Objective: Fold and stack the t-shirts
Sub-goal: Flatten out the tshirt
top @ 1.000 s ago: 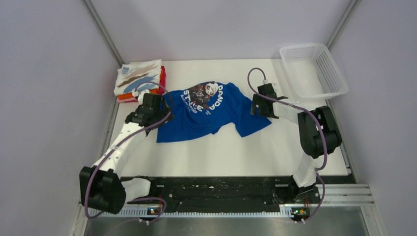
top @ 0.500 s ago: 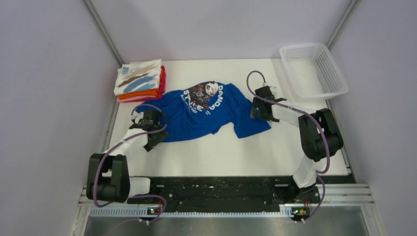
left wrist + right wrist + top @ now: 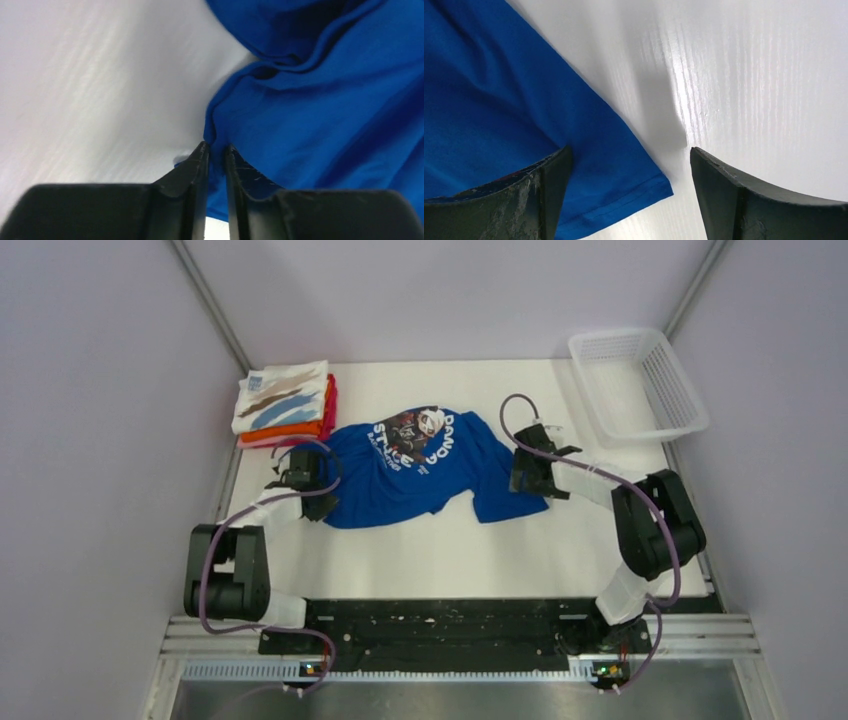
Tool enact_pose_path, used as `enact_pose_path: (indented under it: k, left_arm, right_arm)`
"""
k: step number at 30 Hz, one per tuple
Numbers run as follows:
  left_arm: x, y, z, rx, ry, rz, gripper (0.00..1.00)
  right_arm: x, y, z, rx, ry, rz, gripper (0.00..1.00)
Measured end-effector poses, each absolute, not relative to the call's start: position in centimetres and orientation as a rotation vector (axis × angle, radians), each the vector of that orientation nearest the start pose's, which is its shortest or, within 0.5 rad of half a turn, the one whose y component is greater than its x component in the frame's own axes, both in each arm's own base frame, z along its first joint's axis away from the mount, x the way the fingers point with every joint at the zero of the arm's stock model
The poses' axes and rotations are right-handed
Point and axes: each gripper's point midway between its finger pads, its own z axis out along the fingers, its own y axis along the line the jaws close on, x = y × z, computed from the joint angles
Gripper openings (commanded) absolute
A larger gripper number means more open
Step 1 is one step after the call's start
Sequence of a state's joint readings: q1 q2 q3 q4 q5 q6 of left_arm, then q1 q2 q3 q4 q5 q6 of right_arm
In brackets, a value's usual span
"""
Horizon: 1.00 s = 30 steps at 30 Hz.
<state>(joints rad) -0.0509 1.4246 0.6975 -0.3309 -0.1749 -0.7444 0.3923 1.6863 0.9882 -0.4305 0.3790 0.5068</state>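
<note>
The royal-blue t-shirt (image 3: 420,475) with white lettering lies crumpled in the middle of the white table (image 3: 450,550). At the shirt's near-left edge, my left gripper (image 3: 318,498) is low on the table. In the left wrist view its jaws (image 3: 215,147) are pinched together on a fold of the blue cloth (image 3: 325,110). My right gripper (image 3: 525,480) sits at the shirt's right side. It stands open (image 3: 629,155), straddling a hemmed corner of the blue cloth (image 3: 499,100) flat on the table. At the far left, a white brush-stroke tee (image 3: 283,395) tops a folded stack with orange (image 3: 285,428) and magenta (image 3: 330,395) below.
A white plastic mesh basket (image 3: 672,380) stands at the far right corner. Grey walls close in both sides and the back. The arm bases and a black rail (image 3: 440,625) run along the near edge.
My left arm has dropped and drawn back to the shirt's near-left edge, and its jaws have gone from wide open to closed on the cloth. The right gripper shifted slightly nearer, still open.
</note>
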Motion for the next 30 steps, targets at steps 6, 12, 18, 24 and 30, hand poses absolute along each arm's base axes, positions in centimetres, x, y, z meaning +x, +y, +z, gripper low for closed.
enact_pose_path:
  k: [6,12,18,24,30]
  left_arm:
    - [31.1,-3.1,2.2,-0.892,2.432,-0.198,0.00]
    - [29.6,-3.5,2.3,-0.879,2.442,-0.225,0.00]
    - [27.4,-2.8,4.6,-0.884,2.422,-0.191,0.00]
    - [26.8,-2.5,7.9,-0.863,2.325,-0.218,0.00]
    - [25.7,-2.9,9.8,-0.844,2.290,-0.266,0.00]
  right_arm:
    - [33.4,10.1,2.7,0.256,2.572,-0.185,0.80]
    - [33.4,11.0,2.4,0.278,2.564,-0.170,0.69]
    - [34.0,12.0,2.2,0.314,2.545,-0.134,0.29]
    - [34.2,12.8,2.2,0.337,2.518,-0.116,0.00]
    - [33.5,12.6,2.6,0.340,2.494,-0.089,0.00]
